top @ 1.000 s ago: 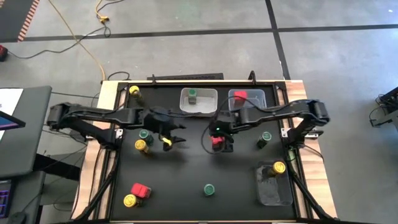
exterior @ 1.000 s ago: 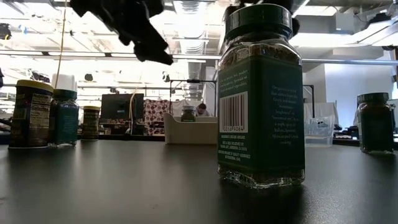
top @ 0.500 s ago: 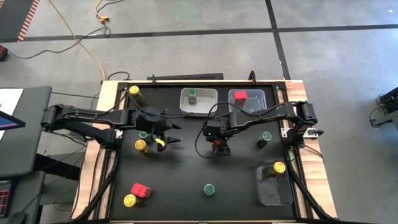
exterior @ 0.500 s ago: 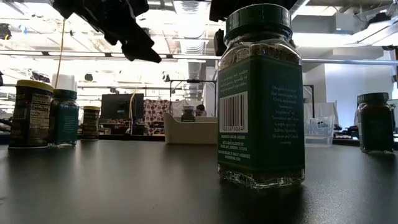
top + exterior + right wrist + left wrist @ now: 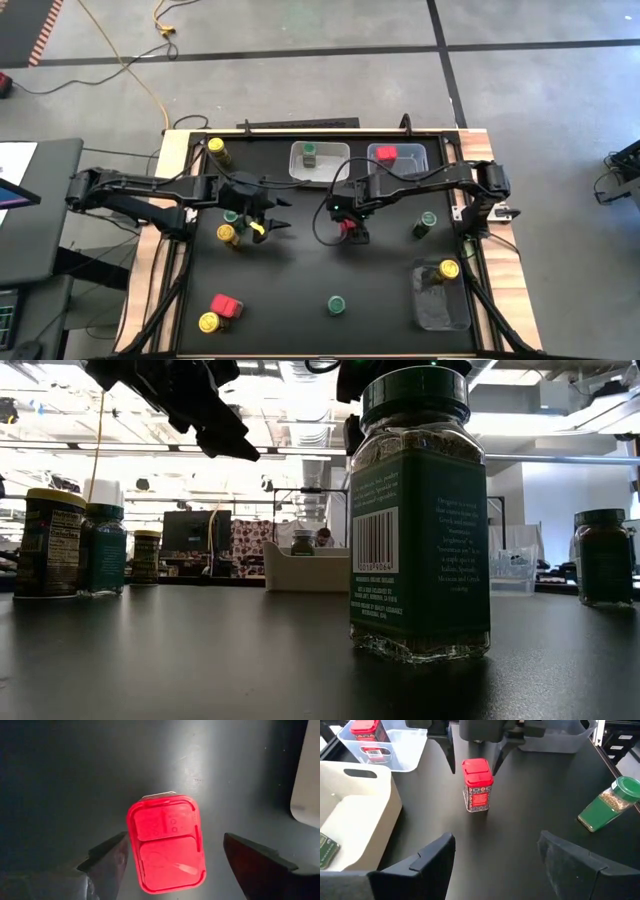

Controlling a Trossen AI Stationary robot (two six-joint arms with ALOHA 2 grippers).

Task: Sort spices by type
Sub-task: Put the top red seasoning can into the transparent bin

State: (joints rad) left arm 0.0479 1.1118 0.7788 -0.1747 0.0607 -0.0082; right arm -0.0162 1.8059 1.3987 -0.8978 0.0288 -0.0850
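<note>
right end effector (image 5: 347, 226) now lower over red box (image 5: 348, 227)

You have a red box (image 5: 166, 849) on the black table (image 5: 290, 280), its label patterned red and white. A second red box (image 5: 386, 154) shows in a clear bin (image 5: 422, 152); another bin (image 5: 365, 810) is white. The nearest jar (image 5: 420, 510) has a dark green lid and green label with a white barcode. Another jar (image 5: 446, 269) is yellow-lidded. Both arms are black.
</note>
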